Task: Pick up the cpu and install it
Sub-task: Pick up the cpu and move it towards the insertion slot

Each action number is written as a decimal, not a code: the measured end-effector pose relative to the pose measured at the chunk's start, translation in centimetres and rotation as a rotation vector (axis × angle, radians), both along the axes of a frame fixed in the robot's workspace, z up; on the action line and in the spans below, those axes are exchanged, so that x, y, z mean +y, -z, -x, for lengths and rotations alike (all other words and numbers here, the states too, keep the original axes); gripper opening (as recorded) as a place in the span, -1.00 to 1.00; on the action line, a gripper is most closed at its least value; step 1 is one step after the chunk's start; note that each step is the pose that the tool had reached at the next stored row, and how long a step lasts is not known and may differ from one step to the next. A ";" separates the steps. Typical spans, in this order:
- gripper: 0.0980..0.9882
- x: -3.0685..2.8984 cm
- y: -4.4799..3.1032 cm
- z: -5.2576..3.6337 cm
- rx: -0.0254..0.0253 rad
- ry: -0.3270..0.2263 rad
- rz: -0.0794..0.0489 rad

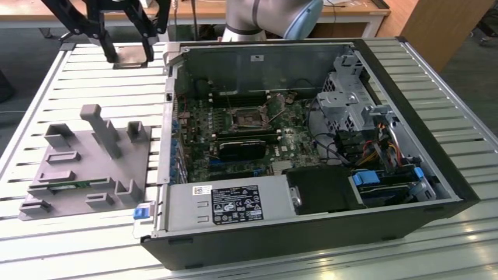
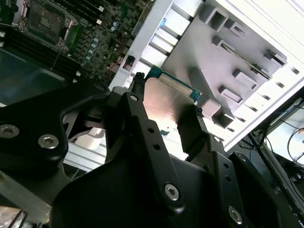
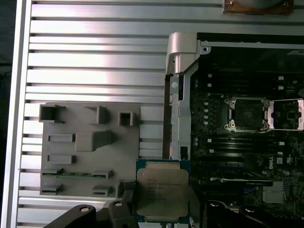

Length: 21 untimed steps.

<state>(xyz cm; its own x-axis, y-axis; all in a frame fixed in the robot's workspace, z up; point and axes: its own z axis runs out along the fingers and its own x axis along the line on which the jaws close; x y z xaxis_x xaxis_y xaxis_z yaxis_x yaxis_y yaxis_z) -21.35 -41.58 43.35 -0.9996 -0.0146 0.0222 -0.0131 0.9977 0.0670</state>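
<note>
The cpu [image 1: 130,56], a flat square chip with a silver top and a pale rim, is held edge to edge in my gripper [image 1: 130,53], which is shut on it. It hangs above the slatted table at the exterior view's upper left, outside the open computer case. Both wrist views show the cpu [image 2: 164,102] [image 3: 161,190] clamped between the black fingers [image 2: 135,111]. The motherboard socket [image 1: 251,119] [image 3: 248,114] sits inside the case with its metal frame [image 3: 287,114] swung open, well apart from the chip.
A grey fixture [image 1: 86,157] [image 3: 80,147] with posts and slots lies on the table [image 1: 46,87] left of the case, with a green memory stick [image 1: 74,185] in it. The case's left wall [image 1: 167,116] stands between the gripper and the motherboard. Drive cages and cables fill the case's right side [image 1: 374,146].
</note>
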 end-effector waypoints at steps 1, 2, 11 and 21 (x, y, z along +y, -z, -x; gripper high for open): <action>-0.02 0.00 0.00 -0.13 0.0000 0.000 0.000; -0.02 0.00 0.00 -0.27 0.0000 0.000 0.000; -0.02 0.00 0.00 -1.55 0.0000 0.000 0.000; -0.02 0.00 0.00 -2.92 0.0000 0.000 0.000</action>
<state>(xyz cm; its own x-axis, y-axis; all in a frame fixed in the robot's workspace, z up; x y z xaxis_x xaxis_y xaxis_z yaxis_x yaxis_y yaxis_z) -18.44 -41.58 43.35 -0.9996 -0.0146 0.0222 -0.0131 0.9977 0.0671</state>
